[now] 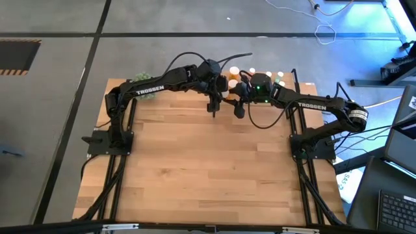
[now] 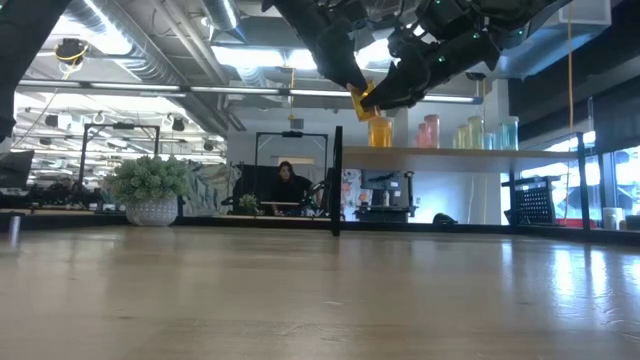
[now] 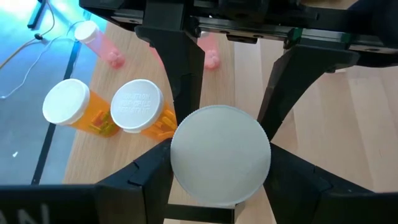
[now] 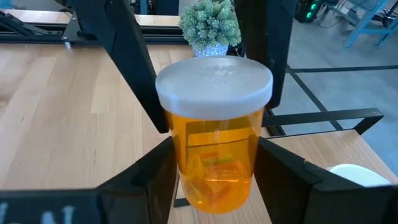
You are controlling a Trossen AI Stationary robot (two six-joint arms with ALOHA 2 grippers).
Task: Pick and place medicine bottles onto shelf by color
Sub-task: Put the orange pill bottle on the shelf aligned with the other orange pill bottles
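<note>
An orange translucent medicine bottle with a white cap (image 4: 213,130) is held tilted above the light-wood shelf (image 2: 470,152). More capped bottles, orange (image 3: 140,112), pink (image 2: 431,131) and green (image 2: 508,131), stand on that shelf.

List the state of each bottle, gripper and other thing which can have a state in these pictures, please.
held orange bottle: capped, tilted, in the air, gripped by both grippers
left gripper: closed on the held orange bottle's cap
right gripper: closed on its body
two other orange bottles: capped, standing on the shelf
pink bottles: upright on the shelf
potted plant: upright on the table
</note>
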